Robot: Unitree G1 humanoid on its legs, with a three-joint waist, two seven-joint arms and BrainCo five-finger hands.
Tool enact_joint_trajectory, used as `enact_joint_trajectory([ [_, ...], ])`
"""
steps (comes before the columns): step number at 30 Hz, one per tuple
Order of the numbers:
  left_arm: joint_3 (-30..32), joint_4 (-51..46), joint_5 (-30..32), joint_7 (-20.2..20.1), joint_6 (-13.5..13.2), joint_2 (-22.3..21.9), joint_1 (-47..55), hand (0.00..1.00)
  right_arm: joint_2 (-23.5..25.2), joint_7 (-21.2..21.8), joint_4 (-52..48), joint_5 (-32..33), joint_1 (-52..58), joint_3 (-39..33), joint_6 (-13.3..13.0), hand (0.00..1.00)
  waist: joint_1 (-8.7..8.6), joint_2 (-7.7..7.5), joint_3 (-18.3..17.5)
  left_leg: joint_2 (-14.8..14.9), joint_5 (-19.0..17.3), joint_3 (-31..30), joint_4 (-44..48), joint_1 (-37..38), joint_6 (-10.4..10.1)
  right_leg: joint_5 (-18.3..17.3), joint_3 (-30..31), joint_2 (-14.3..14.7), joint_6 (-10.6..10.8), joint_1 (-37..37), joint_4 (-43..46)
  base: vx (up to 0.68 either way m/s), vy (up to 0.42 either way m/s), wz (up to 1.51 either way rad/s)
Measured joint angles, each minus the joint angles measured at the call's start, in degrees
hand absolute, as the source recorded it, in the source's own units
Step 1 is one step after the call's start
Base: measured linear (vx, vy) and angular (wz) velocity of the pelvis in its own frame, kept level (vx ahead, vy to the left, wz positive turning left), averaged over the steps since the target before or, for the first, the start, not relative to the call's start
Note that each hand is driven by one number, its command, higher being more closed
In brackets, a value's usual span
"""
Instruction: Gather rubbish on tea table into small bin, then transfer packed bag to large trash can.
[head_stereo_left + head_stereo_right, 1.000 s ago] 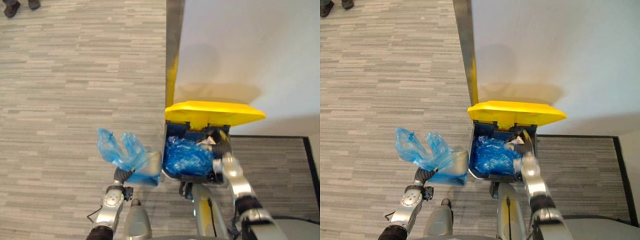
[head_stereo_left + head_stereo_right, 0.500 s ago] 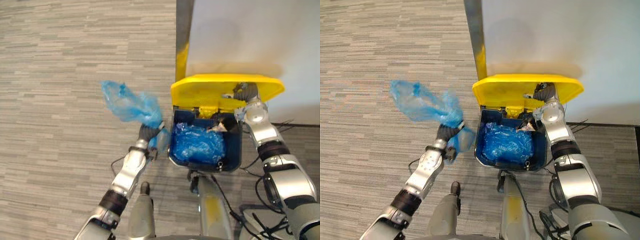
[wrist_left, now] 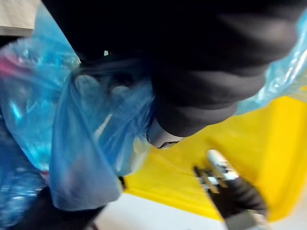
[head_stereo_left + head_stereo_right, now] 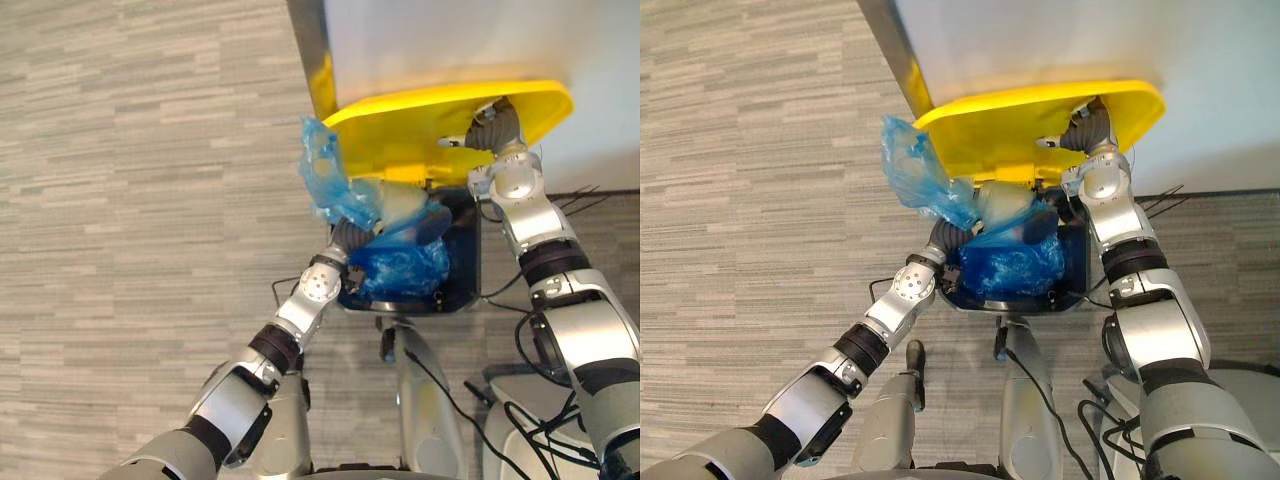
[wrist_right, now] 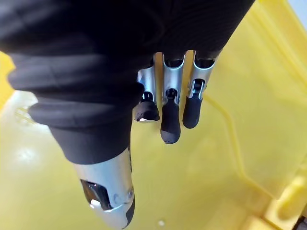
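Left hand (image 4: 349,238) clenched neck of crumpled translucent blue plastic bag (image 4: 328,178), bag over open dark-blue large trash can (image 4: 471,282) (blue liner (image 4: 405,272) inside). Right hand (image 4: 492,128) fingers (image 5: 170,122) lay straight against raised yellow lid (image 4: 400,125).

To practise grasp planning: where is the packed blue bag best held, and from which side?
Grip the blue bag at its bunched neck, where the left hand holds it: narrow there, loose top flaring above, body hanging over the bin. Come from the robot's left; the right hand props the yellow lid opposite.
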Motion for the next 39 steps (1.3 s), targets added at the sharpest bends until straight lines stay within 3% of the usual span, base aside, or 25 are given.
enact_joint_trajectory([
  [2, 0.4, 3.0, 1.4, 0.2, 0.6, -0.9, -2.7, 1.00, 0.4, 0.1, -0.8, 0.1, -1.2, 0.2, 0.0, 0.00, 0.09, -0.04, 0.8, 0.6, 0.4, 0.5, 0.0, -1.7, -0.7, 1.0, 0.1, 0.7, 0.0, -1.4, -1.1, -0.01, -0.046, -0.15],
  [3, 1.7, 4.6, 1.6, 0.3, 1.0, -2.2, -4.6, 0.00, 0.6, 0.0, -2.8, 1.1, -1.7, 0.2, 0.1, 0.00, 0.08, -0.31, 1.7, 1.0, 0.5, 0.9, 0.4, -2.8, -0.9, 1.5, 0.2, 1.1, -0.3, -2.4, -1.7, 0.00, -0.050, -0.15],
  [9, 9.2, 9.4, 4.5, 1.1, 2.7, -7.2, -7.4, 0.00, 2.9, -1.4, -12.1, 2.3, -2.6, 0.2, 0.2, 0.00, -0.69, -1.03, 3.1, 2.9, -1.2, 5.4, 7.2, -8.0, -0.7, 2.8, 1.4, 2.1, -1.4, -6.7, -1.4, 0.03, -0.022, -0.24],
  [16, 11.6, 10.1, 6.9, -0.3, 3.6, -7.1, -3.9, 0.00, 6.9, -3.0, -17.0, 3.3, -3.2, 1.2, 0.2, 0.00, -1.46, -1.12, 3.2, 3.9, -2.2, 7.9, 8.9, -9.2, -1.2, 3.5, 1.1, 1.6, -1.3, -7.5, -1.7, 0.02, 0.002, -0.02],
  [18, 11.7, 9.8, 8.9, -0.4, 4.1, -7.1, -3.3, 0.00, 7.3, -3.0, -18.4, 3.1, -3.0, 1.5, 0.2, 0.00, -1.51, -1.24, 3.1, 4.8, -2.9, 8.3, 11.0, -10.4, -0.4, 3.5, 0.9, 1.7, -1.4, -7.4, -1.0, 0.03, 0.001, -0.02],
  [20, 11.8, 9.4, 10.9, -0.3, 4.1, -7.1, -2.7, 0.00, 6.9, -3.1, -20.9, 1.9, -1.5, 1.4, 0.1, 0.00, -1.70, -2.08, 3.0, 3.8, -2.1, 8.3, 7.8, -9.3, -1.5, 3.5, 0.8, 0.3, -1.4, -7.1, -1.4, -0.01, 0.016, 0.33],
  [22, 12.6, 8.5, 12.7, -0.3, 4.3, -7.1, -1.3, 0.00, 7.2, -2.8, -22.7, 0.8, 0.7, 1.4, 0.1, 0.00, -1.11, -2.25, 3.0, 4.1, -2.6, 9.2, 14.6, -9.0, -0.7, 3.6, -0.1, 0.2, -1.6, -6.3, -1.1, 0.06, 0.037, 0.20],
  [23, 14.0, 8.3, 12.8, -0.2, 4.5, -6.9, -0.8, 0.00, 7.3, -2.3, -25.5, 0.0, 3.6, 1.4, 0.0, 0.00, -1.26, -2.26, 3.0, 4.5, -4.5, 9.8, 16.0, -8.3, 0.5, 3.6, -1.0, -0.1, -1.8, -5.6, -0.5, 0.05, 0.060, 0.19],
  [25, 14.2, 8.3, 13.4, -0.2, 4.7, -6.2, -0.1, 0.00, 7.3, -2.3, -27.7, -1.4, 8.9, 0.6, -0.2, 0.00, -1.46, -3.55, 2.9, 4.5, -5.4, 9.8, 13.6, -6.8, 0.5, 3.5, -1.7, -1.3, -1.7, -4.2, 0.8, -0.01, 0.074, 0.43],
  [27, 13.3, 6.2, 14.0, -0.3, 4.7, -4.0, 3.4, 0.00, 8.3, -1.9, -28.6, -2.4, 17.1, 0.4, -0.2, 0.00, -0.65, -5.90, 1.6, 3.2, -4.5, 8.8, 10.9, -3.2, 0.2, 3.1, -2.5, -2.7, -1.1, -0.5, 0.4, -0.05, 0.068, 0.42],
  [32, 13.8, 4.2, 13.8, -0.3, 4.6, 4.7, 12.3, 0.00, 11.1, 0.5, -30.8, -5.9, 33.8, -4.8, -1.5, 0.00, 0.83, -7.59, 0.1, 1.7, -4.7, 6.5, 11.5, 2.9, 0.6, 2.8, -3.6, -3.9, -0.7, 7.3, 0.0, 0.00, 0.077, 0.21],
  [34, 16.3, 1.1, 13.6, -0.3, 4.6, 8.3, 18.8, 0.00, 13.1, 1.6, -30.5, -6.5, 42.0, -7.9, -1.6, 0.00, 1.19, -8.08, -0.2, 0.8, -5.2, 7.5, 11.5, 6.6, 1.8, 4.0, -2.8, -4.2, -0.9, 11.3, -1.8, -0.03, 0.145, -0.18],
  [36, 19.2, -2.7, 12.5, -0.4, 4.1, 11.1, 26.3, 0.00, 14.3, 2.9, -30.0, -8.0, 50.4, -8.8, -2.0, 0.00, 1.41, -9.40, -2.0, -0.8, -5.4, 9.4, 12.6, 8.3, 4.0, 7.2, -0.9, -4.9, 0.8, 12.7, -4.4, -0.07, 0.154, -0.47],
  [37, 21.2, -4.3, 12.1, -0.7, 4.0, 11.8, 30.1, 0.00, 14.4, 3.5, -29.8, -8.2, 54.3, -8.9, -2.2, 0.00, 1.59, -9.30, -3.3, 0.1, -5.5, 11.2, 12.4, 8.4, 5.8, 9.5, 0.4, -3.9, 1.8, 12.5, -5.8, -0.16, 0.100, -0.57],
  [39, 25.1, -5.9, 11.3, -1.8, 3.9, 12.5, 36.5, 0.00, 16.2, 5.3, -27.0, -8.3, 60.7, -10.5, -2.2, 0.00, 1.21, -9.03, -4.1, 0.8, -4.0, 12.6, 11.1, 9.1, 6.7, 4.8, 1.9, -4.1, -2.3, 10.2, 12.4, -0.18, 0.068, -0.35],
])
